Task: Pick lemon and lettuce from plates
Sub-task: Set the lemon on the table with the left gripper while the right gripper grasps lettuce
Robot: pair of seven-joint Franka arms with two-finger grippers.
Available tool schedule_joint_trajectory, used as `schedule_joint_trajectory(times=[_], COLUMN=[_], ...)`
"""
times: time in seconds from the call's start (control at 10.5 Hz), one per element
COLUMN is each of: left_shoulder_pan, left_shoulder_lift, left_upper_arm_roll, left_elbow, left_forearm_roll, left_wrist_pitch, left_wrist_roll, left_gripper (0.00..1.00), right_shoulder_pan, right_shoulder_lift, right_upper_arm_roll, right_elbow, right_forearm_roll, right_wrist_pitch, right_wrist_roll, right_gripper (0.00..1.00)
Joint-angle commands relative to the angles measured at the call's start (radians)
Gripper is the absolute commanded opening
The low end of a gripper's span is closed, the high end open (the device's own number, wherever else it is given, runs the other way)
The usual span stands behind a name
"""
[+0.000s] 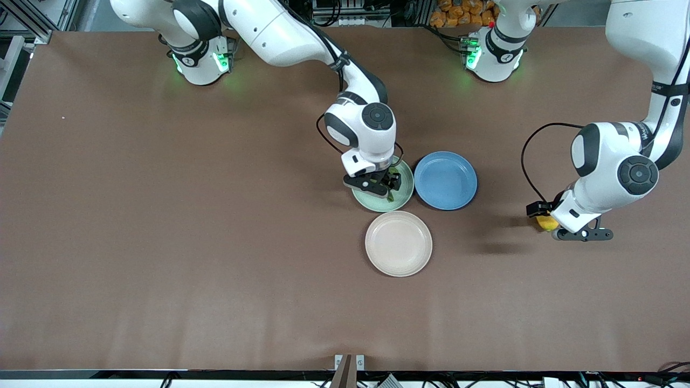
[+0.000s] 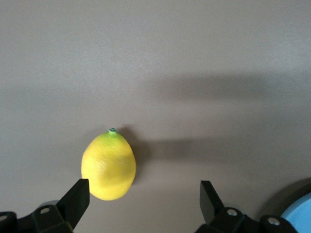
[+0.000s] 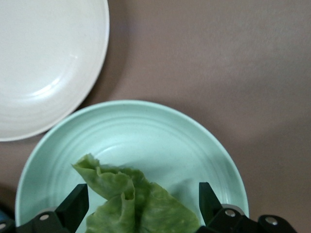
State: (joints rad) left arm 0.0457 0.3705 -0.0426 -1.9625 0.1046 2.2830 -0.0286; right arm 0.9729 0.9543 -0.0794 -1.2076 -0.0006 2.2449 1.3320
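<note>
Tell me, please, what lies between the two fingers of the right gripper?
The lettuce lies between the open right gripper's fingers, on the mint green plate; the right wrist view shows it.

Lettuce (image 1: 395,183) mostly hidden under right tool (image 1: 384,187); lemon (image 1: 546,222) half hidden by left arm.

You see two white arms (image 1: 280,32) with black joints, black cables, green base lights (image 1: 218,60) and black fingers (image 2: 73,201).

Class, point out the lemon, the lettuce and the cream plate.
lemon (image 2: 108,167), left wrist view, middle of its yellow skin.
lettuce (image 3: 138,206), right wrist view, middle of the leaf.
cream plate (image 1: 398,243), front view, bare centre.
</note>
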Motion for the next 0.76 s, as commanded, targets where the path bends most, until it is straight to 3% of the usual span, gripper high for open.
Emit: schedule_joint_trajectory(times=[0.0, 0.19, 0.48, 0.57, 0.67], left_shoulder_pan=[-0.003, 0.005, 0.006, 0.008, 0.011], left_shoulder_lift=[-0.002, -0.019, -0.108, -0.149, -0.195], left_upper_arm_roll=[-0.010, -0.039, -0.080, -0.095, -0.105], left_elbow=[0.010, -0.002, -0.103, -0.149, -0.203], left_forearm_roll=[-0.023, -0.026, -0.026, -0.026, -0.028], left_wrist_pitch=[0.004, 0.006, 0.007, 0.009, 0.029], left_wrist_roll=[-0.008, -0.033, -0.108, -0.140, -0.152], left_gripper=[1.00, 1.00, 1.00, 1.00, 1.00], right_shoulder_pan=[0.017, 0.027, 0.033, 0.035, 0.036], right_shoulder_lift=[0.030, 0.035, 0.040, 0.040, 0.040], right_upper_arm_roll=[-0.019, -0.019, -0.020, -0.020, -0.020], right_elbow=[0.049, 0.048, 0.046, 0.046, 0.046], right_forearm_roll=[-0.016, -0.018, -0.027, -0.029, -0.029], right_wrist_pitch=[0.001, -0.001, 0.001, -0.001, -0.001], right_wrist_roll=[0.059, 0.087, 0.118, 0.127, 0.133], right_gripper=[0.98, 0.85, 0.81, 0.75, 0.62])
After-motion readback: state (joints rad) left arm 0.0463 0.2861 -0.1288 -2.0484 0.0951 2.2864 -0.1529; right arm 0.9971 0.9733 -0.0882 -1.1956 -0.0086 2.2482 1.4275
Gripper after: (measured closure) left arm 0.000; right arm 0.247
